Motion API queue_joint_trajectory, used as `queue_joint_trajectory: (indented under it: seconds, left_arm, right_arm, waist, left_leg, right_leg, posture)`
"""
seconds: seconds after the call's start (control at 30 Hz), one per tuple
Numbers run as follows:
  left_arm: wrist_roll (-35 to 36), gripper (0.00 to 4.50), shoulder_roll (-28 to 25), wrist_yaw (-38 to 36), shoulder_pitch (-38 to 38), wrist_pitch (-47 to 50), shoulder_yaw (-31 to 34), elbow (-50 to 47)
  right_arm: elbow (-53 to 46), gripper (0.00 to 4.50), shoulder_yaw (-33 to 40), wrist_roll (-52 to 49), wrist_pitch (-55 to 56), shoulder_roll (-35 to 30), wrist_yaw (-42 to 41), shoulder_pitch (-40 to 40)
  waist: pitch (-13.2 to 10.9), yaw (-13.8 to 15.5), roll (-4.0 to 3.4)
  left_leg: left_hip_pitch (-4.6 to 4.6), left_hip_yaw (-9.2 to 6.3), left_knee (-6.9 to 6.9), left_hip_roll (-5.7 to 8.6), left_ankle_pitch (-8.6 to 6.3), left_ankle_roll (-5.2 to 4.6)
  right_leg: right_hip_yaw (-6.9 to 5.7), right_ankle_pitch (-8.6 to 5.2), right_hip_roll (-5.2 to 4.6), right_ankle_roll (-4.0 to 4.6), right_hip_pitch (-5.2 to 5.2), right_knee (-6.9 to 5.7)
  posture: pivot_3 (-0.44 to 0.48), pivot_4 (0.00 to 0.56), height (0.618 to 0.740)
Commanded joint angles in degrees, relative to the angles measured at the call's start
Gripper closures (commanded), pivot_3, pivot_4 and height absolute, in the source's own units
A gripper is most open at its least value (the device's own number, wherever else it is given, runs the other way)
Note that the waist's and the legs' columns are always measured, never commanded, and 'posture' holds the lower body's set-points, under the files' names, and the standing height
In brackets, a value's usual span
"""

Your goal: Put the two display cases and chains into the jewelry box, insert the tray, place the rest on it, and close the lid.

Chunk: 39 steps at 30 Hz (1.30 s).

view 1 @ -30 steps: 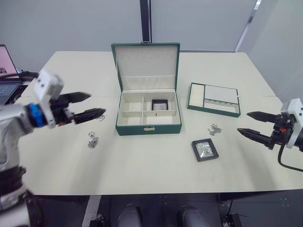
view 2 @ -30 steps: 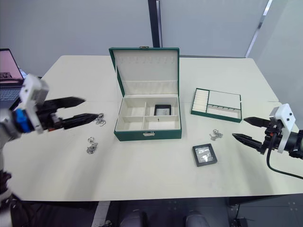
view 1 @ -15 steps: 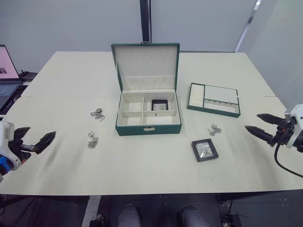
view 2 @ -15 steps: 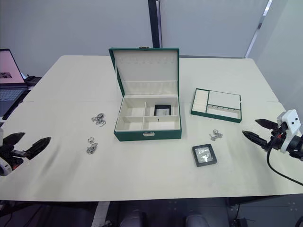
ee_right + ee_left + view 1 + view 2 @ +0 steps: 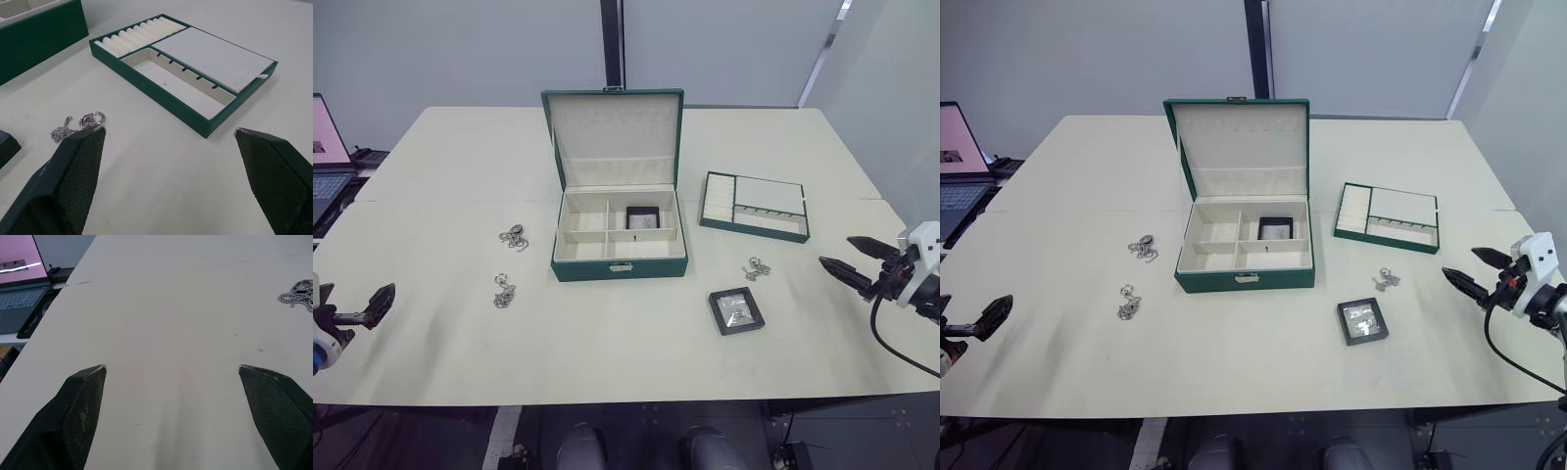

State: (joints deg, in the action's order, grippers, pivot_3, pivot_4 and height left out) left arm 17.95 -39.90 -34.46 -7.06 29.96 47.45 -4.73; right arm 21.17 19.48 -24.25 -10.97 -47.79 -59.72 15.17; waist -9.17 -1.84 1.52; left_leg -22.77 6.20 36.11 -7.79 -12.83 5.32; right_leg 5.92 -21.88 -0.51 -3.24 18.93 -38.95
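Observation:
The jewelry box [image 5: 619, 262] stands in the middle of the table with its lid [image 5: 615, 137] upright. One display case [image 5: 643, 216] lies in its right rear compartment, the other [image 5: 737, 310] on the table to the front right. Two chains [image 5: 514, 236] [image 5: 503, 291] lie left of the box. The tray [image 5: 754, 206] sits to the right, and the rest [image 5: 757, 268] lies just in front of it. My left gripper [image 5: 969, 315] is open and empty at the table's near-left edge. My right gripper [image 5: 835, 251] is open and empty at the right edge, pointing toward the tray [image 5: 186, 63].
A laptop [image 5: 323, 166] with a pink screen sits off the table's left side. In the left wrist view one chain [image 5: 298, 293] lies beyond the fingers. In the right wrist view the small cluster [image 5: 78, 125] lies near one finger.
My left arm has pulled back from above the chains down to the near-left table edge. My right gripper has drawn back slightly toward the right edge. Nothing on the table has moved.

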Motion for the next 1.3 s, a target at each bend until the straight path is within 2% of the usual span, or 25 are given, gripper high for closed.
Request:
queue_joint_trajectory:
  seconds: [0.03,0.17,0.33,0.47,0.57,0.67,0.8,1.03,1.3]
  left_arm:
    - [1.5,0.02,0.9,0.8,-1.7,0.4,-0.9,-4.7]
    - [3.8,0.02,3.7,1.0,-4.9,2.0,-1.2,-11.3]
    - [7.8,0.02,11.1,2.3,-9.6,0.8,-3.8,-21.3]
    - [5.9,0.02,17.6,5.9,-11.7,-1.9,-10.3,-24.4]
    - [1.5,0.02,20.8,8.1,-12.5,-5.9,-17.0,-22.7]
    - [0.6,0.02,24.0,13.2,-9.1,-6.6,-19.4,-20.7]
    - [-2.2,0.02,26.6,16.5,-6.2,-8.2,-24.4,-18.0]
    - [-5.5,0.02,28.6,24.0,-1.6,-6.4,-27.5,-16.2]
    - [-4.9,0.02,28.9,28.9,1.4,0.2,-27.0,-13.4]
  right_arm:
    - [-6.3,0.0,0.3,-3.6,-3.4,-1.6,-2.7,2.7]
    - [-16.2,0.0,-2.9,-9.2,-12.2,-3.1,-7.1,7.3]
    - [-30.4,0.0,-9.5,-15.4,-21.1,-3.2,-10.2,13.1]
    - [-35.7,0.0,-14.8,-17.6,-23.8,-0.1,-10.4,18.1]
    - [-35.9,0.0,-18.7,-16.1,-23.1,2.9,-10.7,21.2]
    - [-35.3,0.0,-22.3,-13.3,-21.3,5.1,-11.0,23.2]
    - [-33.7,0.0,-25.2,-9.5,-18.3,7.3,-10.6,24.6]
    - [-33.9,0.0,-25.0,-8.9,-18.4,8.7,-10.4,24.7]
    - [-35.1,0.0,-24.6,-9.6,-19.6,8.7,-9.8,24.6]
  waist:
    - [0.0,0.0,-0.01]
    - [0.0,-0.4,-0.11]
    - [0.1,-0.3,-0.04]
    - [0.1,0.1,0.03]
    - [0.1,0.1,0.07]
    - [0.1,0.2,0.1]
    - [0.1,0.1,0.1]
    - [0.1,0.1,0.1]
    - [0.1,0.1,0.09]
  left_leg:
    - [0.0,0.01,0.0,0.0,0.0,0.0]
    - [0.02,0.03,-0.02,-0.01,0.0,0.0]
    - [-0.03,-0.03,-0.06,-0.01,-0.01,0.01]
    - [-0.04,-0.09,-0.01,0.01,-0.01,0.0]
    - [-0.01,-0.16,0.01,0.06,-0.02,-0.02]
    - [-0.04,-0.22,0.01,0.06,-0.02,-0.02]
    - [-0.03,-0.22,0.02,0.06,-0.01,-0.01]
    - [-0.02,-0.2,0.01,0.06,-0.01,0.0]
    - [-0.01,-0.22,0.0,0.06,-0.01,0.0]
  right_leg:
    - [0.0,0.0,0.0,0.0,0.0,0.0]
    - [0.05,0.0,0.01,0.0,0.03,-0.03]
    - [0.04,0.0,0.02,0.0,0.05,0.03]
    - [0.01,0.0,-0.01,0.0,-0.01,0.03]
    - [0.01,0.0,-0.01,0.0,-0.1,0.04]
    - [-0.03,0.0,0.0,0.0,-0.1,0.06]
    - [0.0,0.0,0.01,0.0,-0.12,0.08]
    - [0.01,0.0,0.02,0.01,-0.11,0.08]
    - [0.0,0.0,0.02,0.0,-0.13,0.07]
  posture:
    - [0.0,0.15,0.74]
    - [0.0,0.15,0.74]
    - [0.0,0.15,0.74]
    - [0.0,0.15,0.74]
    - [0.0,0.15,0.74]
    - [0.0,0.15,0.74]
    - [0.0,0.15,0.74]
    - [0.0,0.15,0.74]
    - [0.0,0.15,0.74]
